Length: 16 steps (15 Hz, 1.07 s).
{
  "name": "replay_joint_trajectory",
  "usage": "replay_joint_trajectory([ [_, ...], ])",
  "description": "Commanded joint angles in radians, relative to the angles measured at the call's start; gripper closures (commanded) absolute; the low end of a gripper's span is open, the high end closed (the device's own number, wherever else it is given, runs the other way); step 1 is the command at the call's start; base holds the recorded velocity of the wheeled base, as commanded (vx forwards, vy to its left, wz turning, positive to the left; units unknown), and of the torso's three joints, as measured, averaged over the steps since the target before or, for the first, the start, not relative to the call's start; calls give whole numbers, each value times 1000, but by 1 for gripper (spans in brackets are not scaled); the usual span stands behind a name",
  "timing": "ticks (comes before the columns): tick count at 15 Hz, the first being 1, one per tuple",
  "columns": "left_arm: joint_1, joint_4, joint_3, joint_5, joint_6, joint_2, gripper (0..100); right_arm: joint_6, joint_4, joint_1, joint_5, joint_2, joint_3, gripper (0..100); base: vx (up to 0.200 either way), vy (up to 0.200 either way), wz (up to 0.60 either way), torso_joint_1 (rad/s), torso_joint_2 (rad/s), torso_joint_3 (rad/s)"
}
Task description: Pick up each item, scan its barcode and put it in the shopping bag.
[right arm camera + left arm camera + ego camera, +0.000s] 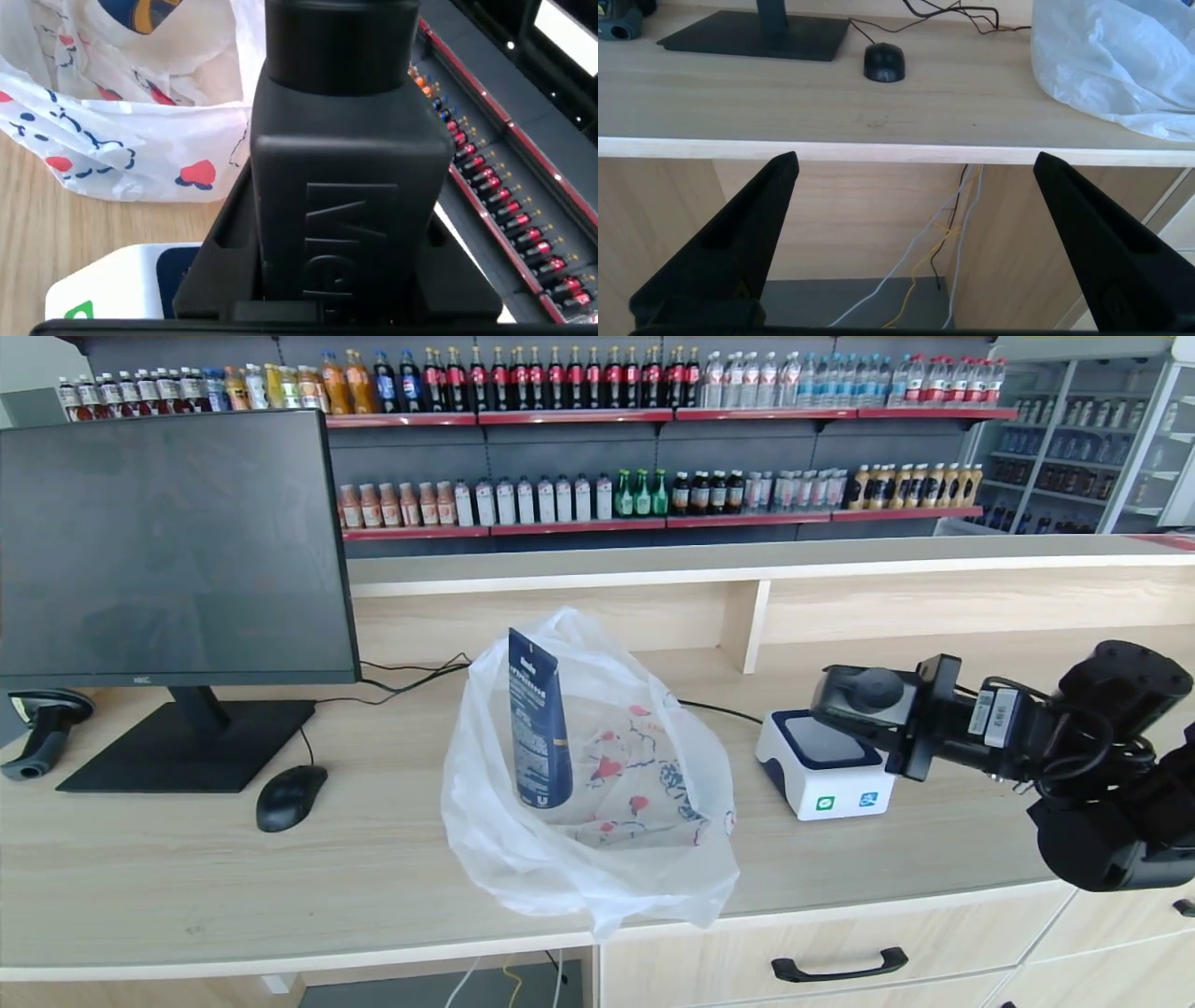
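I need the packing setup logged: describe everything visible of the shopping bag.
The shopping bag is thin, translucent white plastic, crumpled, with red and blue printed marks on one side. It sits slumped on the wooden counter between the mouse and the white scanner, with its mouth open upward. Its front fold hangs slightly over the counter's front edge. A dark blue tube stands nearly upright inside it, against the plastic.

Shop checkout: stocked drink shelves, counter, barcode scanner.
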Motion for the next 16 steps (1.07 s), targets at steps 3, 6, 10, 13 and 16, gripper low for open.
replay_joint_trajectory([
  [3, 0, 0, 0, 1, -1, 0, 0, -133, -1, -14, 0, 17, 16, 100, 0, 0, 0, 0, 0, 0],
  [6, 0, 0, 0, 0, -1, 0, 0, -224, -1, -14, 0, 58, 15, 100, 0, 0, 0, 0, 0, 0],
  [10, 0, 0, 0, 0, -1, 0, 0, -270, -1, -15, 0, 90, 7, 100, 0, 0, 0, 0, 0, 0],
  [13, 0, 0, 0, 1, -1, 0, 0, -276, -1, -15, 0, 101, 9, 100, 0, 0, 0, 0, 0, 0],
  [16, 0, 0, 0, 0, -1, 0, 0, -282, -1, -15, 0, 120, 15, 100, 0, 0, 0, 0, 0, 0],
])
